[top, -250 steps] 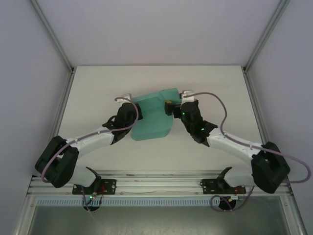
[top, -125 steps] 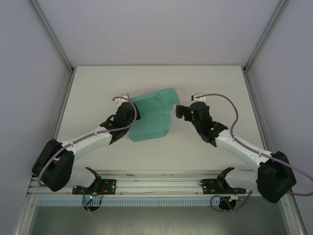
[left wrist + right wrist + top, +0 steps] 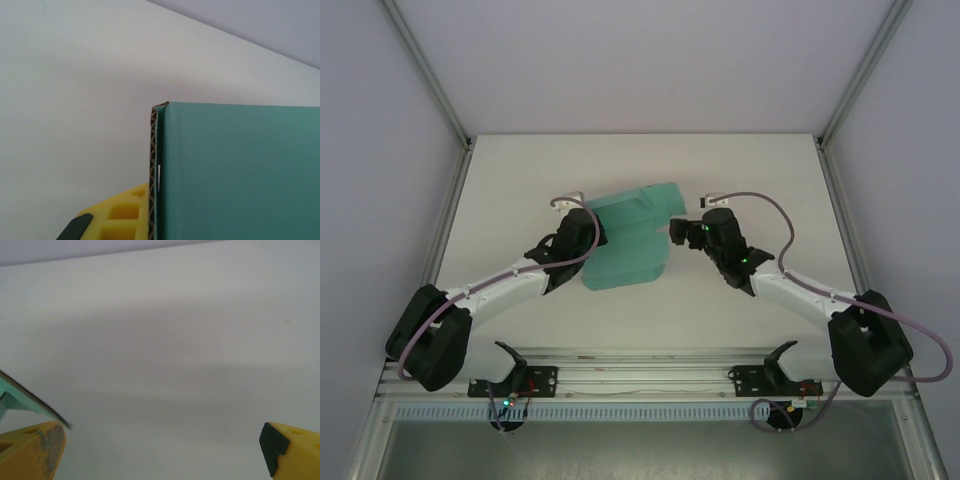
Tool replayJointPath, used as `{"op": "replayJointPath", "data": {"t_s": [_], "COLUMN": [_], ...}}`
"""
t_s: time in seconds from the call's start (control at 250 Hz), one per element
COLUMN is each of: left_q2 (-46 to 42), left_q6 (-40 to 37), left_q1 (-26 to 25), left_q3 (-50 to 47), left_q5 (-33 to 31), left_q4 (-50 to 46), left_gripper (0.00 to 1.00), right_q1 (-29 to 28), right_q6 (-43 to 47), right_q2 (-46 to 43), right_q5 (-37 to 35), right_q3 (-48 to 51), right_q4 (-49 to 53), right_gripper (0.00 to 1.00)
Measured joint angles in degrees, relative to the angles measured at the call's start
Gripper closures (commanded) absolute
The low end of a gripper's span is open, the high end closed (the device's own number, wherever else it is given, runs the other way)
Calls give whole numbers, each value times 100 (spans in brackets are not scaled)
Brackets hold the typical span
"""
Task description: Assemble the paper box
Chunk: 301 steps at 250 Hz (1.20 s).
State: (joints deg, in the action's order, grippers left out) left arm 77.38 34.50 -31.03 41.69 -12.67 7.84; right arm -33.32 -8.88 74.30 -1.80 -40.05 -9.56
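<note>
Teal-green creased thin-card paper box [image 3: 632, 240] mid-table on white tabletop [image 3: 520, 180], between arms; partly folded, panels angled; brown fluted edge seen from left wrist; left gripper [image 3: 588, 232] pinched tight on its left side; right gripper [image 3: 677, 232] spread wide, just beside right flap, holding nothing.

paper box [image 3: 630, 238]: centre of frame, on the table [image 3: 640, 165]
left gripper [image 3: 587, 228]: touching the box's left edge
right gripper [image 3: 678, 232]: just beside the box's right edge
</note>
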Motion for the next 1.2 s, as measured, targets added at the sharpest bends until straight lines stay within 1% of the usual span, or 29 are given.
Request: {"op": "replayJointPath", "data": {"t_s": [0.14,0.344,0.484,0.592,0.688,0.811,0.915,1.043,1.203], "left_q2": [107,184,195,195,195,195,195,195,195], "left_q6": [0,0,0,0,-4,-4,-13,-48,-120], "left_q1": [0,0,2,15,15,15,15,15,15], "left_q3": [105,144,144,144,144,144,144,142,133], "left_q5": [37,181,179,173,170,168,168,181,284], "left_q4": [-42,-46,-37,0,35,59,59,63,101], "left_gripper": [100,100,100,100,100,100,100,100,100], "right_q1": [0,0,0,0,0,0,0,0,0], "right_q6": [13,-33,-120,-118,-101,-92,-92,-55,-59], "right_q2": [136,586,767,743,645,271,-76,-175,85], "right_q5": [195,413,636,573,374,122,50,221,442], "right_q3": [0,-7,-120,-146,-142,-63,55,79,72], "right_q4": [-251,-505,-546,-535,-428,-328,-328,-339,-365], "right_gripper": [0,0,0,0,0,0,0,0,0]}}
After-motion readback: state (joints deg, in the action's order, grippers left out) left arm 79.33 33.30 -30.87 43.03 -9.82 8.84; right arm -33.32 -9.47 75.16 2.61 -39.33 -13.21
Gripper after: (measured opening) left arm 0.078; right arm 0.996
